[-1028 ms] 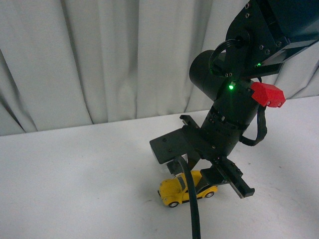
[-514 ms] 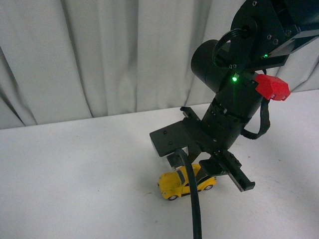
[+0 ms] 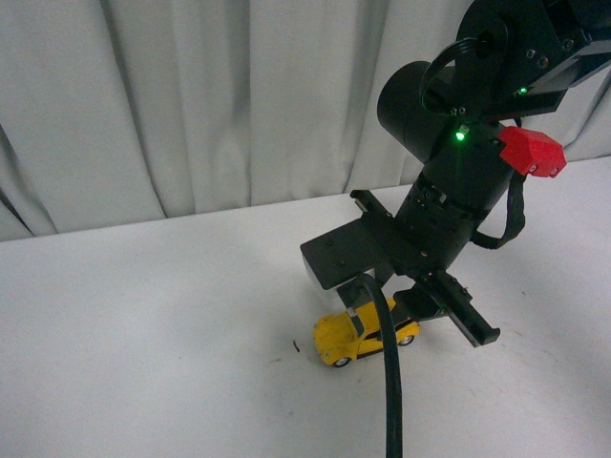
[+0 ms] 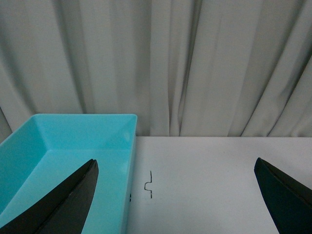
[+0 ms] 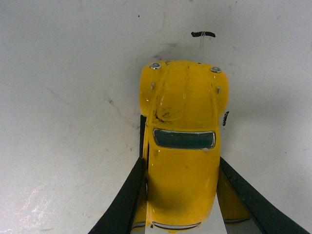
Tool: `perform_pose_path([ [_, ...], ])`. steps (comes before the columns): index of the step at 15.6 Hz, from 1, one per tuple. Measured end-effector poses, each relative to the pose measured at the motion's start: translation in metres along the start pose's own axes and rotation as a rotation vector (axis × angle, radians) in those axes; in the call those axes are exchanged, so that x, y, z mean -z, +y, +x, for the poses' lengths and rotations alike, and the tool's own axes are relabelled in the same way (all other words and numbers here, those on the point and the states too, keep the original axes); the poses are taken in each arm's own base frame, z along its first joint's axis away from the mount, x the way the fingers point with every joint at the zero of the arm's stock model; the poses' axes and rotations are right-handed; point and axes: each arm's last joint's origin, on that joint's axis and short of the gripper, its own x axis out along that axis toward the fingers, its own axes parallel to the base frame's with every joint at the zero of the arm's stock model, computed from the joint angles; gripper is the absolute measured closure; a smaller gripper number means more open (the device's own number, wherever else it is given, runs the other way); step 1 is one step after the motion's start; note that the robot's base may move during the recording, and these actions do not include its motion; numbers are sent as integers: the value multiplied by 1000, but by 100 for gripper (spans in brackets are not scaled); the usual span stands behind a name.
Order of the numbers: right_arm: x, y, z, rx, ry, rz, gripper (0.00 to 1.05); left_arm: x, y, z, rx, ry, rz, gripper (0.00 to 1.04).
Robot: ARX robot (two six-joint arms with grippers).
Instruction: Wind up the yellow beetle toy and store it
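Note:
The yellow beetle toy (image 3: 355, 338) rests with its wheels on the white table, right of centre in the front view. My right gripper (image 3: 374, 320) comes down on it from above and is shut on its rear half. The right wrist view shows the toy's roof and hood (image 5: 183, 131) from above, with the black fingers (image 5: 127, 195) pressed against both sides. My left gripper (image 4: 175, 195) is open over bare table, its dark fingertips (image 4: 68, 204) far apart, nothing between them. It does not show in the front view.
A turquoise bin (image 4: 124, 146) stands beside the left gripper, against the grey curtain (image 4: 165, 63). A small black mark (image 4: 148, 184) lies on the table next to the bin. The right arm's black cable (image 3: 391, 391) hangs in front of the toy.
The right arm and the toy have shifted slightly to the right and away from the camera across the table. A small dark speck shows on the table where the toy stood.

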Motion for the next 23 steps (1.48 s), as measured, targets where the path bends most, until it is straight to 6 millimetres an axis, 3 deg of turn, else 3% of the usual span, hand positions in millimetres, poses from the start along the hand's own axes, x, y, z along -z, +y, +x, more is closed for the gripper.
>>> perform_pose_path([
  [10,32,11,-5,31,2,30,71,0,0,0,0,0,0,7],
  [16,69,26,-16,56,18,87,71,0,0,0,0,0,0,7],
  [23,93,39,-26,66,36,162,71,0,0,0,0,0,0,7],
])
